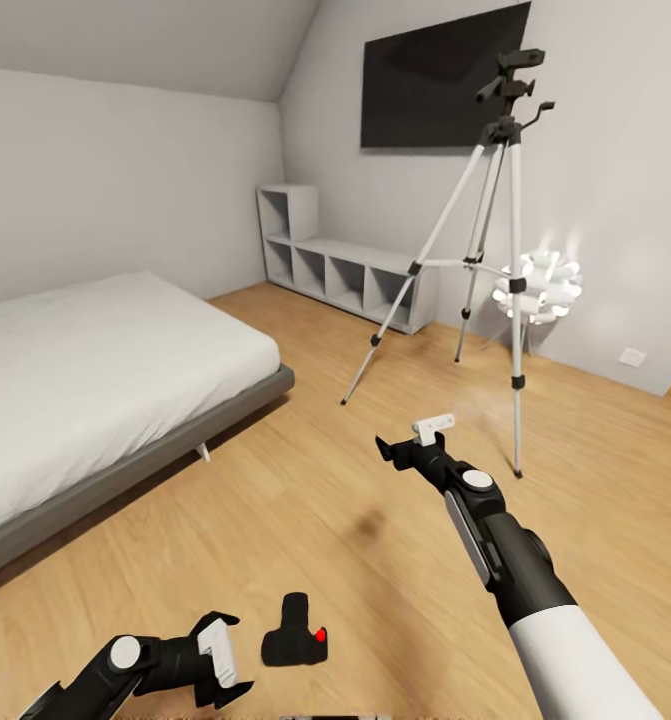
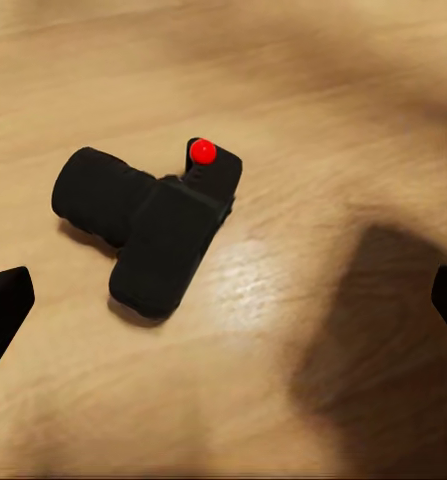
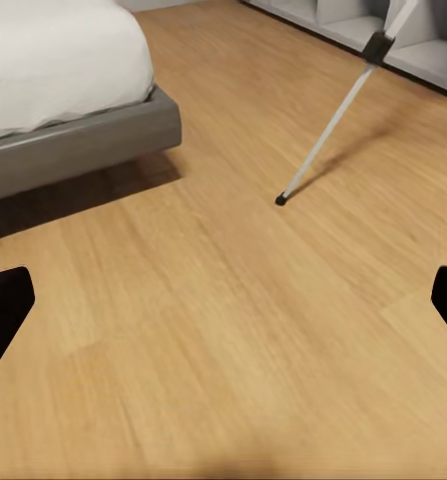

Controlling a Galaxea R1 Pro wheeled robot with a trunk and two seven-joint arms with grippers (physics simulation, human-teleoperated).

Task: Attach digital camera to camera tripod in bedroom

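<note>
On glossy wood-plank floor [image 1: 305, 500] lies the chunky matte-black digital camera [image 1: 295, 636], both grippers spread.

Bare wooden floor [image 1: 305, 500] fills the frame's middle, open for passage. The bed [image 1: 95, 380] blocks the left; tripod [image 1: 495, 270] legs and lamp [image 1: 537, 288] crowd the upper right.

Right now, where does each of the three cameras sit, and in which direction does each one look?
Head view: on the robot's head, looking forward and down over the bedroom floor to the tripod, bed and camera; left gripper and right gripper show.
Left wrist view: near the left gripper, looking down at the camera on the floor; open dark fingertips at the edges.
Right wrist view: near the right gripper, looking across the floor to the bed and one tripod leg; fingertips show.
Shared: head and left wrist views show the camera.
</note>
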